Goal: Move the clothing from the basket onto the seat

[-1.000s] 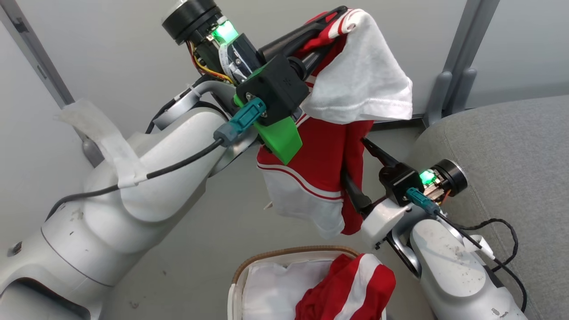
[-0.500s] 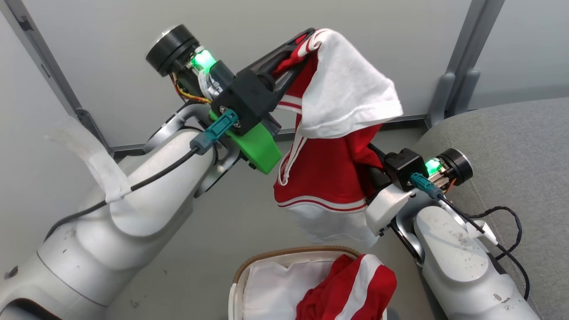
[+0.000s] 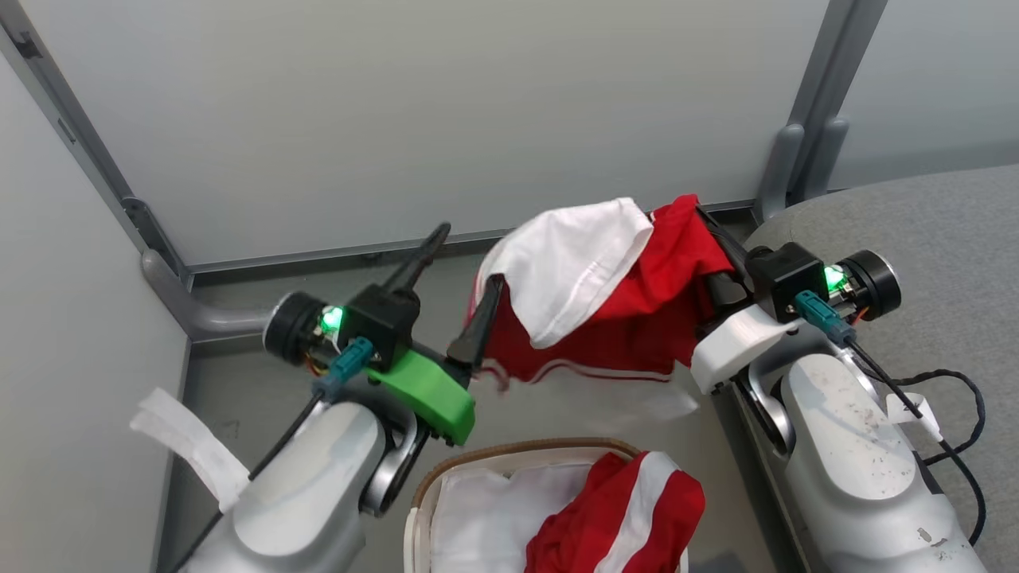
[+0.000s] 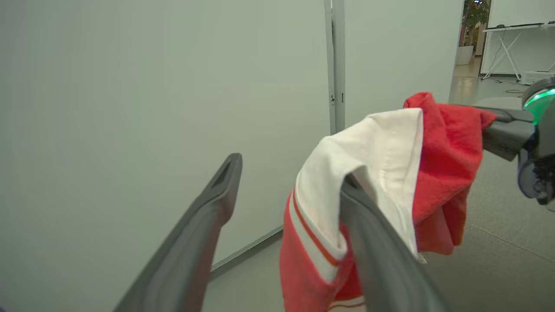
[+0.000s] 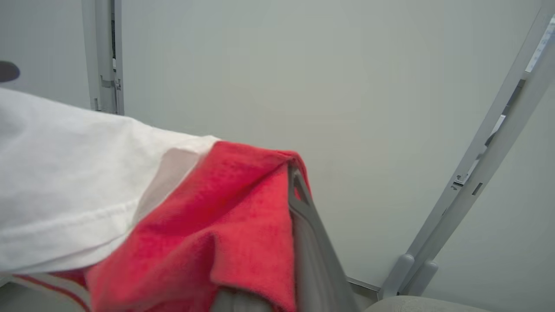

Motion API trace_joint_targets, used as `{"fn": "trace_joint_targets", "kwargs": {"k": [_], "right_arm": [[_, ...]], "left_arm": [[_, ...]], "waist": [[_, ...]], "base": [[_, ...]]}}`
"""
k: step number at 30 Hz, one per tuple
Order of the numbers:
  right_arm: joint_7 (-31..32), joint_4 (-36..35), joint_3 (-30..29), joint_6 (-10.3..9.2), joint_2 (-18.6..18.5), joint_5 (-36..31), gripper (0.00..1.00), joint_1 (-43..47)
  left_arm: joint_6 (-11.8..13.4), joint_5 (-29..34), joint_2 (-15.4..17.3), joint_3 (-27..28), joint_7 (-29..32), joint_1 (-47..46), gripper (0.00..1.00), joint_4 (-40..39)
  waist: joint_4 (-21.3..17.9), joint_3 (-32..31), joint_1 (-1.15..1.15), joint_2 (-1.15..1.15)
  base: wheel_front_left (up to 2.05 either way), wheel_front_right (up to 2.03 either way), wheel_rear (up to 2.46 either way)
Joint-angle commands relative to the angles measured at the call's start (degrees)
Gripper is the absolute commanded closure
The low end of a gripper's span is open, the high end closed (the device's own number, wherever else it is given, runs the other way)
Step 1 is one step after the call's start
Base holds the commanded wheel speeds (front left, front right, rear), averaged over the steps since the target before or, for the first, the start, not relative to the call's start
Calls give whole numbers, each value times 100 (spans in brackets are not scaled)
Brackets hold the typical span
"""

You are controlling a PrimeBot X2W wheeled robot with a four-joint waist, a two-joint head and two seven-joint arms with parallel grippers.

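Clothing target: large grey woven-fabric seat (image 3: 939, 223), 3 o'clock in head view. Oval white plastic basket with brown woven rim (image 3: 517, 448), 6 o'clock, holds one red garment with broad white band (image 3: 621, 517). Other red-and-white garment (image 3: 637, 318) hangs centre, pinched by right gripper (image 3: 716, 239), fingers pressed together. Its white part drapes, possibly snagged, over one finger (image 4: 377, 251) of the spread left gripper (image 3: 468, 256). Free that finger first, then carry toward 3 o'clock.

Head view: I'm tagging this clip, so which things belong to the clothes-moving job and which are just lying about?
Job: red-and-white garment, pinched by the right gripper and draped on one finger of the open left gripper; second red garment in the basket; grey seat.

Lying about: white liner; black cable; partition post.
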Motion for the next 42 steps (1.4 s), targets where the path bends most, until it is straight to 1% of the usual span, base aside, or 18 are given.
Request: {"fn": "trace_joint_targets", "kwargs": {"k": [1, 2, 3, 6, 11, 15, 23, 30, 34, 42], "right_arm": [[-12, -59, -51, -5, -20, -39, 100, 98], [-12, -101, -94, -6, -23, -37, 100, 88], [-12, -173, -179, -6, -23, -39, 100, 84], [-12, -257, -334, -5, -20, -30, 100, 101], [-12, -320, -524, -5, -21, -90, 100, 129], [-12, -389, -740, -6, -23, -107, 100, 159], [-12, -517, -1103, -6, -23, -211, 100, 182], [-12, -565, -1359, -5, -22, -237, 100, 173], [-12, -609, -1386, -6, -24, -204, 100, 94], [-12, -755, -1434, -6, -22, -180, 100, -21]], "left_arm": [[25, -19, -105, 122, -31, 222, 0, 11], [18, 12, -147, 183, -32, 371, 0, 29], [-19, 72, -277, 375, -29, 708, 0, 42], [-144, 188, -459, 591, -29, 1141, 0, 63], [-356, 504, -668, 867, -30, 1673, 0, 145], [-433, 739, -808, 1111, -30, 1982, 0, 147], [-612, 1159, -1005, 1295, -24, 2304, 0, 173], [-688, 1242, -1053, 1413, -23, 2419, 0, 99], [-690, 1231, -1068, 1480, -24, 2487, 0, -10], [-630, 1365, -1064, 1527, -23, 2277, 0, -200]], "waist": [[-11, 18, 0, 0], [-22, 26, 0, 0], [-54, 38, 0, 0], [-80, 51, 0, 0], [-110, 68, 0, 0], [-133, 74, 0, 0], [-177, 84, 0, 0], [-360, 128, 0, 0], [-712, 220, 0, 0], [-1656, 577, 0, 0]], "base": [[0, 0, 0], [0, 0, 0], [0, 0, 0], [0, 0, 0], [0, 0, 0], [0, 0, 0], [0, 0, 0], [0, 0, 0], [0, 0, 0], [0, 0, 0]]}}
